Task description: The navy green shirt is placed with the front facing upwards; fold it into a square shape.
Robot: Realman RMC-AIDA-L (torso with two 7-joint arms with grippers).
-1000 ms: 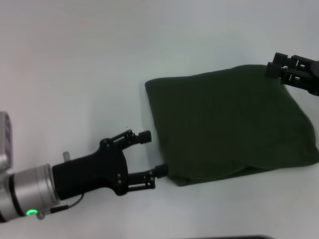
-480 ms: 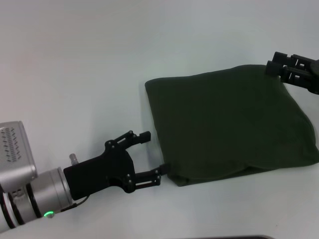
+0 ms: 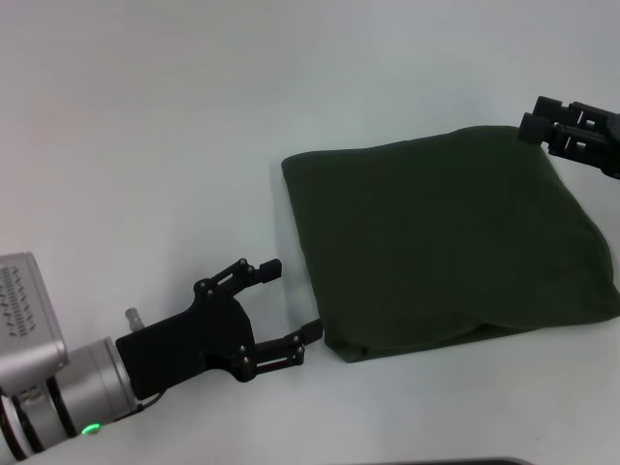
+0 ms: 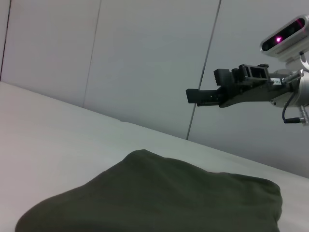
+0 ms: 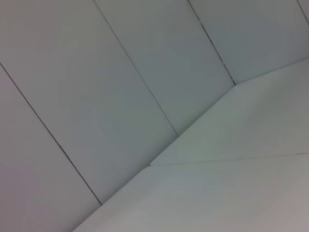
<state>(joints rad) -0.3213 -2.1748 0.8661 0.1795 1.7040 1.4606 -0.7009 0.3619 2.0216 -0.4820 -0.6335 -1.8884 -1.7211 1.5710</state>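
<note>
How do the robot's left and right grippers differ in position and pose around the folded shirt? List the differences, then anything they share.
The left gripper sits low beside the navy green shirt at its near left corner; the right gripper hangs above the far right corner. The left gripper's jaws are spread wide open, while the right gripper's jaws look closed together. The left gripper shows whole with its silver wrist; the right is cut off at the picture's edge. Both are black and hold nothing.

- The left gripper (image 3: pixel 288 308) sits low on the robot's left, its two black fingers spread apart, holding nothing
- The right gripper (image 3: pixel 535 124) hangs far off on the right, fingers close together, holding nothing
</note>
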